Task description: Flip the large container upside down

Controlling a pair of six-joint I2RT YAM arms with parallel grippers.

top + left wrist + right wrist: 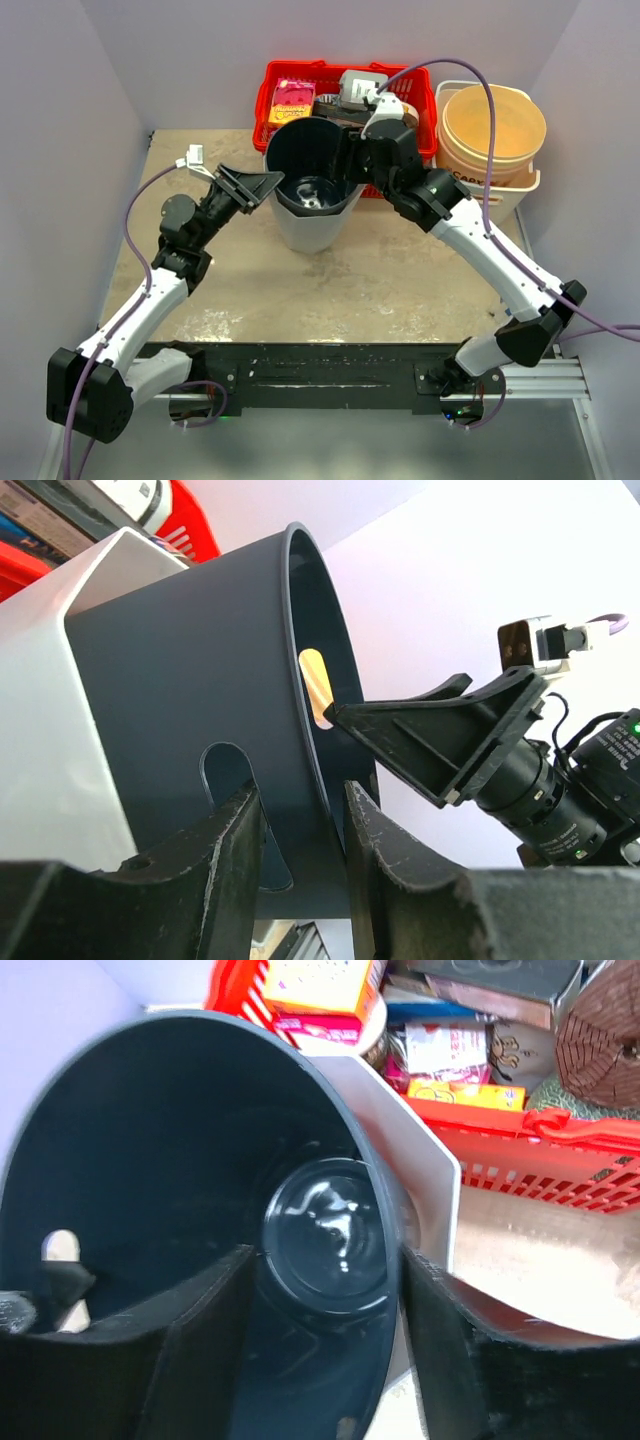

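— Item: large container (310, 225). Position?
— Upright on the table (400, 290), mouth up, not inverted. Grip: left fingers (220, 880) straddle its rim, parted; right fingers (480, 1360) straddle the far rim, parted. Whole turn outstanding.

From above and behind: looks down on the whole counter (400, 285), near edge at frame bottom. From each wrist: sits close at the large container (305, 225) rim, opposite sides, shared with overhead.
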